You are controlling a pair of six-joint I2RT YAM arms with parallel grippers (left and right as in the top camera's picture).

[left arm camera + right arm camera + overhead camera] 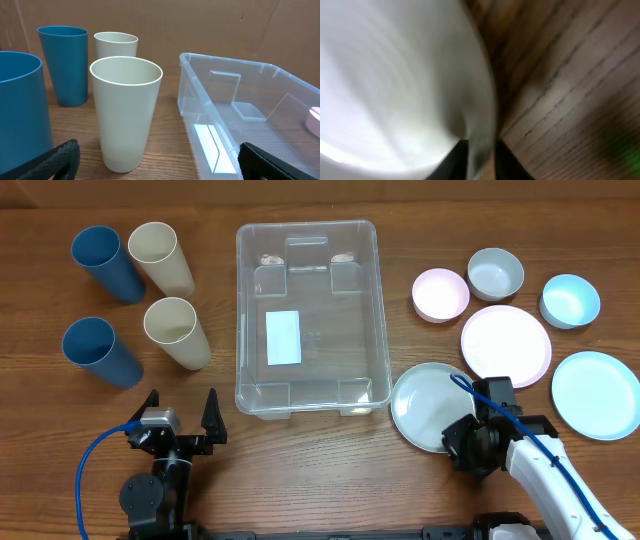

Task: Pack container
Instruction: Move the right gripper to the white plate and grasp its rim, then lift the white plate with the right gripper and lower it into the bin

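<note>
The clear rectangular container (pixel 307 315) stands in the middle of the table with a white label on its bottom; it also shows at the right of the left wrist view (pixel 240 120). My right gripper (pixel 470 442) is at the near right rim of a pale green plate (pixel 425 405), and in the right wrist view its fingers (pixel 479 157) are closed on that plate's rim (pixel 485 130). My left gripper (pixel 180 425) is open and empty near the front edge, facing a cream cup (pixel 125 112).
Two blue cups (pixel 105 262) (pixel 98 350) and two cream cups (pixel 163 258) (pixel 176 332) stand left of the container. To its right are a pink bowl (pixel 440 293), a grey bowl (pixel 496 273), a blue bowl (pixel 570 300), a pink plate (pixel 506 342) and a light blue plate (pixel 598 393).
</note>
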